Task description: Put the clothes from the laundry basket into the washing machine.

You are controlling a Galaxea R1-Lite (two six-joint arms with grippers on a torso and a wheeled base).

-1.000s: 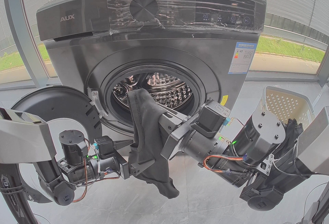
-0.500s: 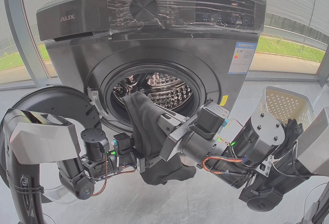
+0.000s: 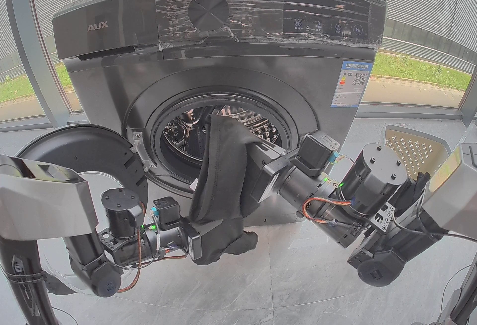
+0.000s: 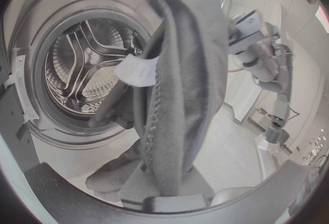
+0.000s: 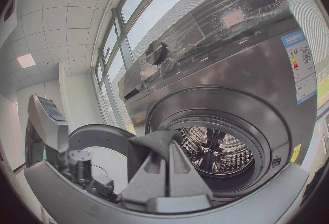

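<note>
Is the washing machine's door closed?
No, the round door is swung wide open beside the washing machine, and the shiny drum shows through the opening.

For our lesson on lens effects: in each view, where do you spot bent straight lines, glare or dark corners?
Head view: the window frame bows at the left edge; the plastic film on the washing machine glints. Left wrist view: dark corners ring the picture; daylight shines off the drum. Right wrist view: ceiling tiles curve, window very bright.
</note>
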